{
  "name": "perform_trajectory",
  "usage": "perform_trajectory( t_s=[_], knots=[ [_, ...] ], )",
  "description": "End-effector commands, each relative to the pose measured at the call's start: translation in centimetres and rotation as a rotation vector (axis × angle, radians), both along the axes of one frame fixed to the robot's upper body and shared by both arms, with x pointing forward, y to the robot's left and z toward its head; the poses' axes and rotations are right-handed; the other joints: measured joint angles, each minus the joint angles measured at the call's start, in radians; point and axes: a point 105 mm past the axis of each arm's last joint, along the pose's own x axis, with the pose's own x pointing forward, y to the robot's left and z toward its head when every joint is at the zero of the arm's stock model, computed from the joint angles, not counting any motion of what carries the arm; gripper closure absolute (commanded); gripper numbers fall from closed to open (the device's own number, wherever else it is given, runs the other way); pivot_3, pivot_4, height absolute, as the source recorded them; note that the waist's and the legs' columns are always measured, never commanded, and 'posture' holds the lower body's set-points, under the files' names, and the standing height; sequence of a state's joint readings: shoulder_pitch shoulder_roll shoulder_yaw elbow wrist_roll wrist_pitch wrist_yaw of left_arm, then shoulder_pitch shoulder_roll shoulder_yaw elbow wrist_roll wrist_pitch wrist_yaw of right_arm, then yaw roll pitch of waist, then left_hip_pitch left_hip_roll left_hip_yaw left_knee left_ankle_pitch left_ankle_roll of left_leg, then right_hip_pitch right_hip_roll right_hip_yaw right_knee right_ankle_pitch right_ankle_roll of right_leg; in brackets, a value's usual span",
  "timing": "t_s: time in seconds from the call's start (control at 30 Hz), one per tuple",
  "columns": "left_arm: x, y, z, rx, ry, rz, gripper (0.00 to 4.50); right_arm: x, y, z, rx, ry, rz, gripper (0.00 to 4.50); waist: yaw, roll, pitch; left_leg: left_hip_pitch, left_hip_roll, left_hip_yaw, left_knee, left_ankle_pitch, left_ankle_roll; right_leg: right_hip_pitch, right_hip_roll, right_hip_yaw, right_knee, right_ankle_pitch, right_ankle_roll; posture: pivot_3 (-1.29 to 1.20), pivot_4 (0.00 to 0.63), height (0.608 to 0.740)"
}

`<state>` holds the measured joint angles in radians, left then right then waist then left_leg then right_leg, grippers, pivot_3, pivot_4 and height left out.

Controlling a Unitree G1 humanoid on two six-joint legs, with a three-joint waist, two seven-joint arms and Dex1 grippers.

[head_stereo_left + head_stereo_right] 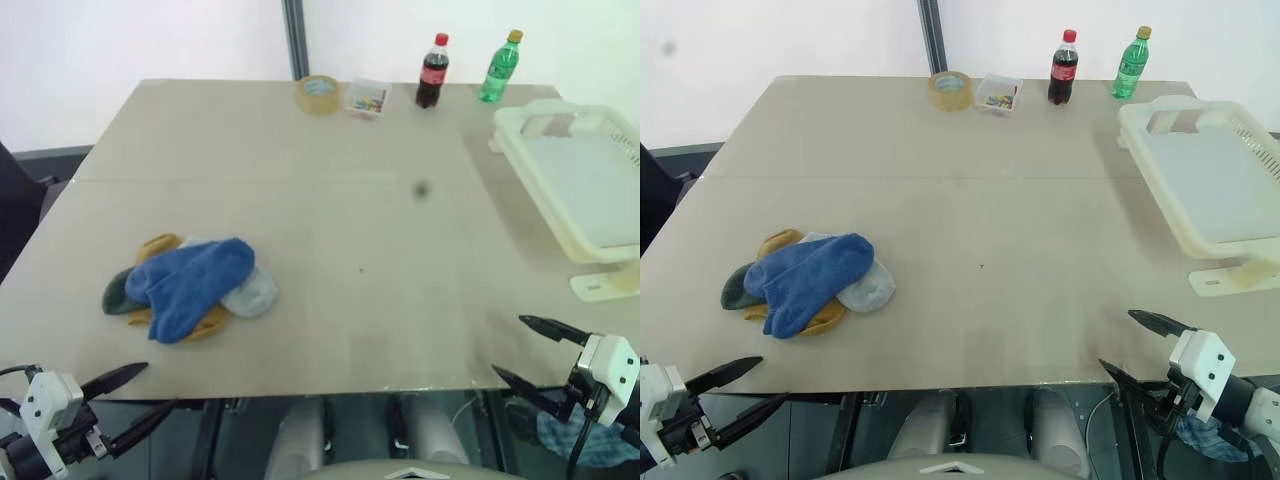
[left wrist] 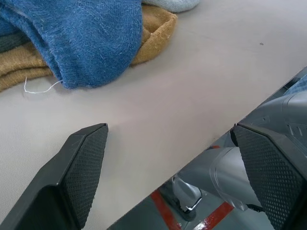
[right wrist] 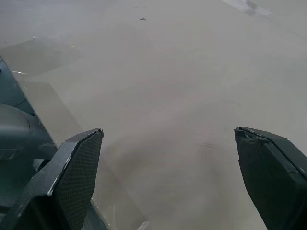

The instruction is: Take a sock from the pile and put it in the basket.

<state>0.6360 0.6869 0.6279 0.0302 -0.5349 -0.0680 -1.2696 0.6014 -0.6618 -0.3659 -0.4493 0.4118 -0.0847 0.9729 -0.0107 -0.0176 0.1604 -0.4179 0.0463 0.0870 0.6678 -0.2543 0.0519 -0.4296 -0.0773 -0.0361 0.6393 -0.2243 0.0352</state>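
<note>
Pile point(image 1: 190, 290): small heap of socks on the near left part of the table point(image 1: 330, 230); a blue sock lies on top, mustard yellow, light grey and dark grey-green ones under and around it.
Left gripper point(image 1: 140, 398): at the near left table edge, fingers spread wide, holding nothing.
Pile vs left gripper: pile lies just beyond the gripper, slightly right of it, apart from it; in the left wrist view the blue sock point(image 2: 81, 38) sits ahead of the open fingertips point(image 2: 88, 158), bare tabletop between.
Right gripper point(image 1: 535, 352): at the near right edge, fingers spread wide, empty; well apart from the pile.
Basket point(image 1: 560, 205): cream, latticed, at the far right edge of the table, tilted, beyond the right gripper.
Far edge: tape roll point(image 1: 318, 94), small clear box point(image 1: 366, 99), cola bottle point(image 1: 432, 71), green bottle point(image 1: 499, 67).
</note>
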Motion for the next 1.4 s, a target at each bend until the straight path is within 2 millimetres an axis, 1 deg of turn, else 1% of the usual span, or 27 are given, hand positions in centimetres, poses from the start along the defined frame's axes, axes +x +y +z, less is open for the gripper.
perform_trajectory(
  t_s=[0.03,0.1,0.13,0.2,0.37,0.47,0.53,0.6,0.67,0.7,0.73,0.8,0.9,0.93,1.07,1.13,1.17,1.23,1.3,1.4],
  knots=[
    [0.3,-0.2,1.1,0.014,-0.038,0.001,0.03,0.4,0.3,1.4,0.003,-0.044,0.025,0.00,0.000,0.000,0.000,0.000,0.000,0.000,0.000,0.000,0.000,0.000,0.000,0.000,0.000,0.000,0.000,0.00,0.150,0.740],
    [1.0,-1.2,1.3,-0.011,-0.063,-0.012,0.03,1.0,0.8,1.7,0.016,-0.055,0.046,0.00,0.000,0.000,0.000,0.000,0.000,0.000,0.000,0.000,0.000,0.000,0.000,0.000,0.000,0.000,0.000,0.00,0.150,0.740],
    [1.2,-1.5,1.5,-0.019,-0.070,-0.019,0.03,1.2,1.0,1.7,0.020,-0.058,0.052,0.00,0.000,0.000,0.000,0.000,0.000,0.001,0.000,0.000,0.000,0.000,-0.003,-0.003,0.000,0.000,0.000,0.00,0.150,0.740],
    [1.5,-2.0,1.8,-0.027,-0.084,-0.026,0.03,1.5,1.3,1.9,0.032,-0.062,0.061,0.00,0.000,-0.001,-0.001,0.000,0.000,0.001,0.000,0.000,0.000,0.000,-0.006,-0.008,0.000,0.000,0.000,0.00,0.150,0.740],
    [2.1,-3.2,2.6,-0.050,-0.116,-0.037,0.03,2.2,2.2,2.1,0.049,-0.079,0.082,0.00,0.003,-0.001,0.000,0.000,0.000,0.001,0.000,0.000,0.000,0.000,-0.005,-0.010,0.000,0.000,-0.001,0.00,0.150,0.740],
    [2.9,-4.8,3.1,-0.082,-0.152,-0.051,0.03,3.9,4.4,2.6,0.079,-0.128,0.101,0.00,-0.003,-0.002,-0.001,0.000,0.000,0.002,0.001,0.000,0.000,0.000,-0.004,-0.013,0.000,0.000,-0.001,0.00,0.150,0.740],
    [4.0,-6.2,3.7,-0.104,-0.191,-0.039,0.03,5.2,6.5,3.5,0.119,-0.164,0.123,0.00,-0.003,-0.002,-0.001,0.001,0.001,0.002,0.002,0.000,0.000,0.001,-0.005,-0.015,0.002,0.000,0.000,0.00,0.150,0.740],
    [5.3,-7.1,4.3,-0.102,-0.243,0.001,0.03,6.1,8.2,4.0,0.129,-0.184,0.152,0.00,0.000,-0.001,-0.001,0.002,0.001,0.002,0.002,0.000,0.000,0.001,-0.007,-0.016,0.003,0.000,-0.001,0.00,0.150,0.740],
    [6.9,-7.0,4.3,-0.038,-0.267,0.090,0.03,6.8,9.6,4.5,0.094,-0.213,0.187,0.00,0.005,-0.001,-0.001,0.001,0.001,0.001,0.002,0.000,0.000,0.000,-0.006,-0.018,0.003,0.000,-0.001,0.00,0.150,0.740],
    [7.4,-7.1,4.3,-0.015,-0.271,0.122,0.03,7.0,10.1,4.7,0.079,-0.226,0.201,0.00,0.007,-0.001,-0.001,0.001,0.001,0.001,0.002,0.000,0.000,0.001,-0.005,-0.019,0.003,0.002,-0.005,0.00,0.150,0.740],
    [8.1,-7.2,4.4,0.006,-0.267,0.161,0.03,7.2,10.8,5.0,0.083,-0.222,0.228,0.00,0.009,-0.001,-0.001,0.001,0.000,0.001,0.002,0.003,0.005,0.001,-0.001,-0.019,0.003,0.003,-0.005,0.00,0.150,0.740],
    [9.1,-7.6,4.8,0.001,-0.273,0.195,0.03,7.2,11.8,5.6,0.105,-0.213,0.295,0.00,0.011,-0.002,-0.001,0.000,-0.001,0.002,0.002,0.003,0.005,0.002,-0.001,-0.018,0.003,0.003,-0.005,0.00,0.150,0.740],
    [10.7,-8.4,6.0,-0.017,-0.316,0.229,0.03,7.3,12.4,6.3,0.111,-0.231,0.334,0.00,0.022,-0.002,-0.001,0.000,-0.002,0.002,0.002,0.003,0.005,0.003,-0.001,-0.018,0.003,0.003,-0.005,0.00,0.150,0.740],
    [11.2,-8.6,6.0,-0.008,-0.320,0.247,0.03,7.4,12.4,6.4,0.110,-0.237,0.338,0.00,0.024,-0.002,-0.001,0.000,-0.002,0.001,0.002,0.003,0.005,0.003,-0.001,-0.018,0.003,0.003,-0.005,0.00,0.150,0.740],
    [12.7,-8.8,5.2,0.074,-0.309,0.315,0.03,7.6,12.6,6.5,0.092,-0.256,0.347,0.00,0.025,-0.002,-0.001,0.003,-0.002,0.001,0.003,0.003,0.005,0.005,-0.001,-0.019,0.003,0.003,-0.005,0.00,0.150,0.740],
    [13.4,-9.3,5.0,0.081,-0.316,0.328,0.56,7.8,12.6,6.3,0.087,-0.261,0.342,0.00,0.025,-0.002,-0.001,0.003,-0.002,0.001,0.003,0.003,0.005,0.006,0.000,-0.019,0.003,0.003,-0.005,0.00,0.150,0.740],
    [13.5,-9.5,4.7,0.091,-0.310,0.332,0.92,7.9,12.5,6.2,0.085,-0.262,0.339,0.00,0.025,-0.002,-0.001,0.003,-0.002,0.001,0.003,0.003,0.005,0.006,0.000,-0.019,0.003,0.003,-0.005,0.00,0.150,0.740],
    [13.8,-9.4,4.4,0.107,-0.305,0.348,1.85,7.9,12.5,6.0,0.084,-0.267,0.334,0.00,0.024,-0.002,-0.001,0.003,-0.002,0.001,0.003,0.003,0.005,0.006,0.000,-0.019,0.003,0.003,-0.005,0.00,0.150,0.740],
    [14.2,-9.7,4.5,0.110,-0.323,0.355,2.77,8.1,12.5,5.7,0.080,-0.273,0.329,0.00,0.023,-0.002,-0.001,0.003,-0.002,0.001,0.003,0.003,0.005,0.006,0.000,-0.019,0.003,0.003,-0.005,0.00,0.150,0.740],
    [14.7,-9.2,4.8,0.106,-0.340,0.375,4.39,8.1,12.9,5.6,0.078,-0.284,0.331,0.00,0.024,-0.002,-0.001,0.003,-0.002,0.001,0.003,0.003,0.005,0.006,0.000,-0.019,0.003,0.003,-0.005,0.00,0.150,0.740]
  ],
)
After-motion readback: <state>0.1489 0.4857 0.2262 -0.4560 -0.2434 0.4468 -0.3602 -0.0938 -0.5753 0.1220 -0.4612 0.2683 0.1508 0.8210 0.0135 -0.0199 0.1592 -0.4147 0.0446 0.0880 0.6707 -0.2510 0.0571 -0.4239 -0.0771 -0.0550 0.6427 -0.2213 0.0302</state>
